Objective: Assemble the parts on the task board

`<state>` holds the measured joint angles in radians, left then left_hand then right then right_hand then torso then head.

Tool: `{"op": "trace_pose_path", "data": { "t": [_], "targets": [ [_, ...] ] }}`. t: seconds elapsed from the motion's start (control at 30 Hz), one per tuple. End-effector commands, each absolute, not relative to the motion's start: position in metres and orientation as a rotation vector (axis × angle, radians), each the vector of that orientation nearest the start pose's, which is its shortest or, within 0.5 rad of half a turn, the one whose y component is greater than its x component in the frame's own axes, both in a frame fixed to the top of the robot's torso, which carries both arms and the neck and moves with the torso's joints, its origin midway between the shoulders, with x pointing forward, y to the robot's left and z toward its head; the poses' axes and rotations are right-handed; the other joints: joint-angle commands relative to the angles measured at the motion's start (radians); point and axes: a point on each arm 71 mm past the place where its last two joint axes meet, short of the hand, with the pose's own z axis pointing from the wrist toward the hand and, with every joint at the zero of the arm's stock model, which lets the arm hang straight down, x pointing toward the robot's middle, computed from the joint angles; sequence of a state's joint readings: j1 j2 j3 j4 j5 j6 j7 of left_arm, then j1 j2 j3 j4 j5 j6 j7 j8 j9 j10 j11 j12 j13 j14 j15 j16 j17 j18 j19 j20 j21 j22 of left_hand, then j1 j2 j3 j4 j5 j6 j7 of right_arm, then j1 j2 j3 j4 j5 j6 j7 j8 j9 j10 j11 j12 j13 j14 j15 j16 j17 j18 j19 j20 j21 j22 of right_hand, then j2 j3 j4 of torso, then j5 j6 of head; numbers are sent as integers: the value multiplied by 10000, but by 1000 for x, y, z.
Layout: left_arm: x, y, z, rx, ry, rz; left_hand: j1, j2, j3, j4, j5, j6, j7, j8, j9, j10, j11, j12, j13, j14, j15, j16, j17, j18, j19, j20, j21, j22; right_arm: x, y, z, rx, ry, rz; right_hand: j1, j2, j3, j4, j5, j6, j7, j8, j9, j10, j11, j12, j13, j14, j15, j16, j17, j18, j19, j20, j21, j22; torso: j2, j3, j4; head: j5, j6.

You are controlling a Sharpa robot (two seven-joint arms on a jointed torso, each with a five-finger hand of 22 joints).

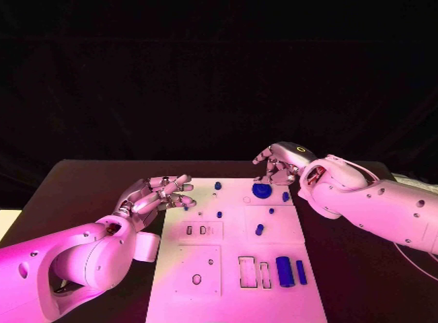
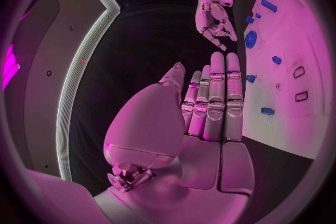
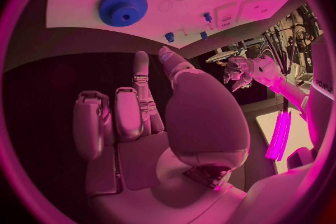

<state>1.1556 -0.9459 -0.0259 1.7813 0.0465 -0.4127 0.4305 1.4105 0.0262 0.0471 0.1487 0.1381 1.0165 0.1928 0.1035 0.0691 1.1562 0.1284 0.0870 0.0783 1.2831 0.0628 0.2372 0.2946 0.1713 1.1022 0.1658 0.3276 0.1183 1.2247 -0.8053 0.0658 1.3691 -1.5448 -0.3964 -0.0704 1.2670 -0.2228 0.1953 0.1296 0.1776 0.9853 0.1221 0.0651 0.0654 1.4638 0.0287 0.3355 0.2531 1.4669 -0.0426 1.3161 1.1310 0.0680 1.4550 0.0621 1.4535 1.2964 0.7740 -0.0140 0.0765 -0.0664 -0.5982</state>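
The head camera looks down on the task board from above, while both wrist cameras sit close behind their fingers, sharing the board's far edge.

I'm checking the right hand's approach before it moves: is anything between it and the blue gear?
Nothing visible. The right hand hovers at the board's far edge, holding nothing, and the gear lies just in front of its fingers; the right wrist view shows only bare board between them.

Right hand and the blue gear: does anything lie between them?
No. In the right wrist view, only bare board edge and dark table separate the right hand from the blue gear on the task board.
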Motion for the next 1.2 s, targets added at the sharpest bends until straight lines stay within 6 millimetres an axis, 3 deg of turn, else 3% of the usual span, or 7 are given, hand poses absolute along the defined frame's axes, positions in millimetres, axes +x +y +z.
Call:
{"op": "trace_pose_path", "data": {
  "t": [0.03,0.07,0.17,0.47,0.87,1.2],
  "targets": [
    [434,188,-170,-11751,14185,-16518,62,0,42,-5,41,-33,29,-33,11,-49,5,-32,-10,-57,-1,-27,13,113,28,43,-38,-11,529,-236,-145,-641,16208,5178,447,477,-1860,600,79,-73,-57,22,40,233,-8,3234,3565,646,-14,883,1304,-257,234,-60,305,690,-26,12,-60,-16,14],
    [434,188,-170,-11750,14195,-16532,63,0,43,-5,40,-32,29,-33,12,-49,6,-32,-10,-57,-1,-27,14,113,28,43,-38,-11,530,-240,-146,-735,16435,4846,657,552,-2211,968,58,21,-66,67,62,117,28,4637,5179,679,-47,1213,1820,-280,286,-25,382,839,-24,17,-60,-13,9],
    [434,187,-170,-11750,14214,-16548,63,0,43,-5,40,-32,29,-33,12,-49,6,-32,-10,-56,-1,-28,15,113,28,43,-38,-11,531,-246,-149,-871,16744,4340,1069,481,-2422,1417,101,12,-20,51,52,-195,84,6266,7185,722,62,1570,2417,-316,380,-14,498,1085,-19,17,-38,-26,5],
    [435,187,-171,-11756,14237,-16557,69,1,49,-10,39,-31,29,-33,12,-49,6,-34,-11,-56,-2,-30,20,113,28,43,-39,-12,535,-245,-155,-1217,17105,3719,1356,577,-2389,1511,428,74,119,73,54,469,165,10580,11635,833,138,2043,3314,-399,537,144,666,1463,-3,7,-45,-30,-6],
    [435,187,-171,-11761,14254,-16558,79,4,56,-16,39,-29,28,-33,13,-49,5,-35,-12,-55,-2,-32,25,113,29,42,-39,-12,541,-236,-164,-1620,17101,3466,1413,809,-2158,1404,441,275,114,164,77,770,180,11593,12575,922,167,2277,3803,-452,657,178,769,1716,-7,8,-17,-30,-57],
    [435,187,-171,-11769,14270,-16552,97,7,70,-28,39,-26,26,-33,14,-49,4,-38,-13,-53,-4,-37,36,114,30,41,-39,-14,542,-234,-169,-1723,17142,3451,1465,1037,-1917,1278,455,502,82,241,97,833,155,11757,12724,974,147,2402,4071,-497,758,164,853,1924,-9,10,-30,-16,-85]
  ]
}}
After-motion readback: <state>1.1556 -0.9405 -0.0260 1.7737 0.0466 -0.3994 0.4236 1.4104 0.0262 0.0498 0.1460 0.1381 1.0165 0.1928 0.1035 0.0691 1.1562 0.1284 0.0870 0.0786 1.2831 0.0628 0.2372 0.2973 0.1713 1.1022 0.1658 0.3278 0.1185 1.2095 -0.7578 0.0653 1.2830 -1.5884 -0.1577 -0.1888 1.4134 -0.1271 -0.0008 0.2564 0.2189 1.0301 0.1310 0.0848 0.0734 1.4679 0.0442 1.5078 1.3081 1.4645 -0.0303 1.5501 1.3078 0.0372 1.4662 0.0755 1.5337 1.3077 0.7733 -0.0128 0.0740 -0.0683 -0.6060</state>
